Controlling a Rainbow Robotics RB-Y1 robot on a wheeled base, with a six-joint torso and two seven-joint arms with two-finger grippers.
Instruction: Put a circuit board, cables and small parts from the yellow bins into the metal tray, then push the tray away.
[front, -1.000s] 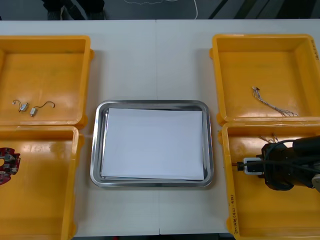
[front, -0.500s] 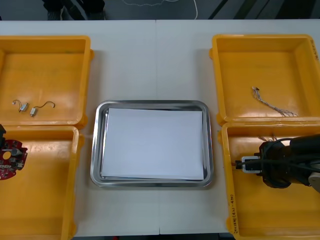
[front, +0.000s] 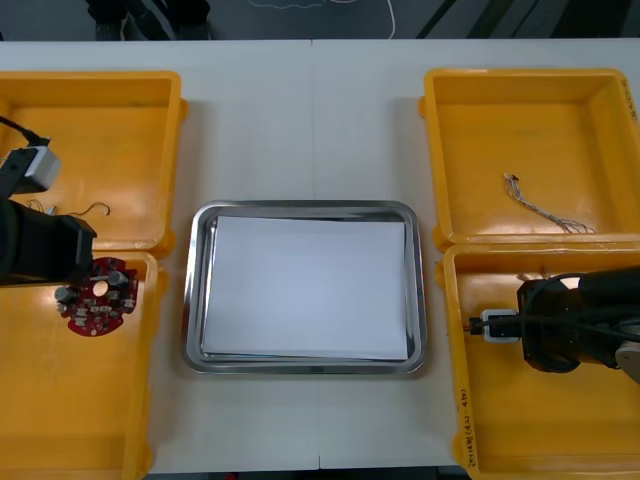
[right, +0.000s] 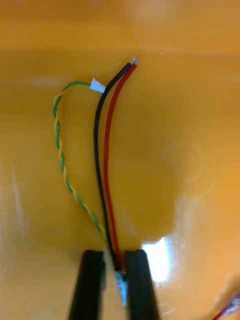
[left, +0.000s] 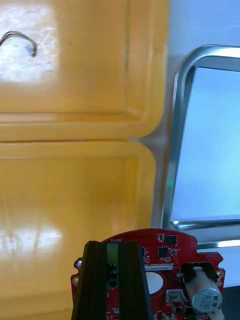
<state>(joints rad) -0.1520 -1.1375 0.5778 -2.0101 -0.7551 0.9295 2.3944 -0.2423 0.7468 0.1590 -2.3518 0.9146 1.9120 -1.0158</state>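
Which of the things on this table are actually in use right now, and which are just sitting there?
In use:
- circuit board, gripped by the left gripper
- cables, right gripper closing on them
- metal tray, where they go

Sitting untouched:
- small metal parts in the left far bin
- thin cable in the right far bin

Front cam: high above, looking steeply down at table, far edge at top; takes in metal tray and all four yellow bins. Left wrist cam: close over near-left bin, facing twd tray; shares w/ front cam tray's left rim, bin walls, circuit board. Right wrist cam: v. close to near-right bin floor, on black-and-red cable.
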